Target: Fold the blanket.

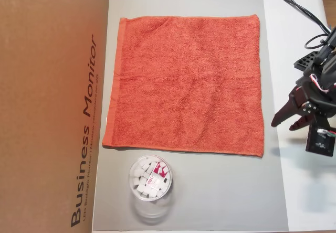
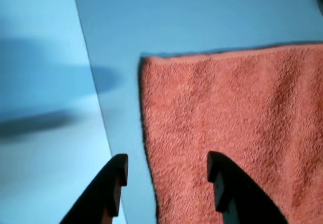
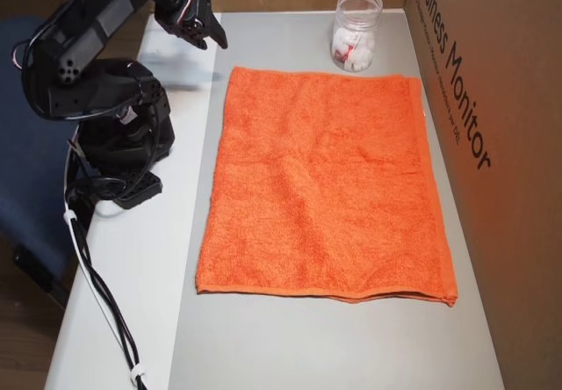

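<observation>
The black two-finger hand (image 2: 166,176) is partly open and empty, poised above the corner of the flat orange-red terry-cloth blanket (image 2: 237,128).

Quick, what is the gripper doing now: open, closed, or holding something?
Gripper: open and empty, above the corner of the blanket, not gripping it.

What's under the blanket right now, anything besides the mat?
The blanket lies flat and folded in half on the grey mat, which shows around its edges. It looks smooth, with no bulge. Whatever is directly beneath stays covered.
</observation>
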`<state>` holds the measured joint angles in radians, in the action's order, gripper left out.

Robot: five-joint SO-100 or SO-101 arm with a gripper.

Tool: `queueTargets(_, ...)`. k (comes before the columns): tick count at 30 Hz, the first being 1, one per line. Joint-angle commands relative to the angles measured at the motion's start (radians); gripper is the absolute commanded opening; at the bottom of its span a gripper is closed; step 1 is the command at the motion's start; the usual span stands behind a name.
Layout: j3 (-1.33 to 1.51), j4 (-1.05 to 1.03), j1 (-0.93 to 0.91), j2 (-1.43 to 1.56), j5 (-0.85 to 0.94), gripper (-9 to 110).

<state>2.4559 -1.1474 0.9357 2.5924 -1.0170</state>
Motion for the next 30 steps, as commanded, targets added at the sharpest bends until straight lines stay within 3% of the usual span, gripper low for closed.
queueTargets(1,-0.049,0.133,0.012,-0.071,-0.008,16)
queueTargets(16,-0.061,0.371,0.035,-0.411,-0.008,15)
queueTargets(30,-0.061,0.419,0.02,-0.568,-0.009,15)
